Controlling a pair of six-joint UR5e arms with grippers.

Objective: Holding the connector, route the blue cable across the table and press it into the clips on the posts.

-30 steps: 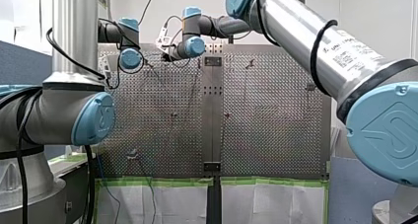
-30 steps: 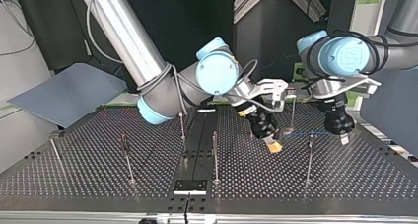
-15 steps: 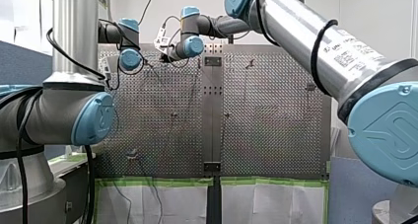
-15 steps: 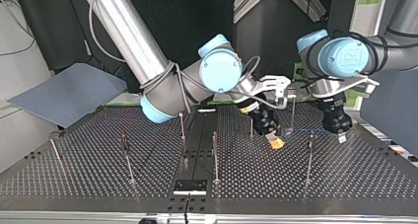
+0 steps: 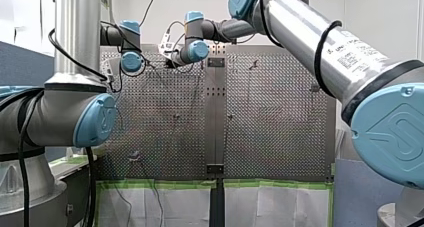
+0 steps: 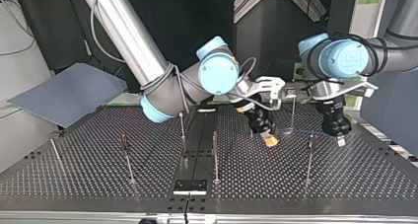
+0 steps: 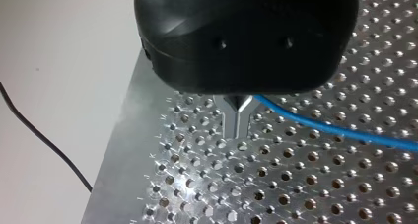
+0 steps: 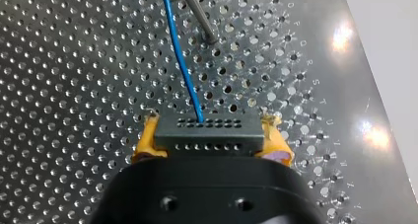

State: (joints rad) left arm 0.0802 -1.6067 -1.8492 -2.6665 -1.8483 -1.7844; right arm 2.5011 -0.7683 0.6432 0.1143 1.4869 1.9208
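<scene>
- Perforated metal desk (image 6: pixel 98 184), dotted with thin posts (image 6: pixel 215 155), beneath both arms.
- Right claw (image 8: pixel 210 132): yellow pads (image 8: pixel 148 137) clamped on the dark connector (image 8: pixel 207 144), gripped across its short ends.
- Blue cable (image 8: pixel 180 56) leaving the connector's face, running straight past a post (image 8: pixel 199 19) just ahead.
- Left claw (image 7: pixel 238 120): metal fingers (image 7: pixel 230 121) together, seemingly pinching that cable further along, low near the desk's edge, at the top view's right.
- Probably light, limp and slippery between grips; rigid only at the connector, so best held there, kept gently taut.
</scene>
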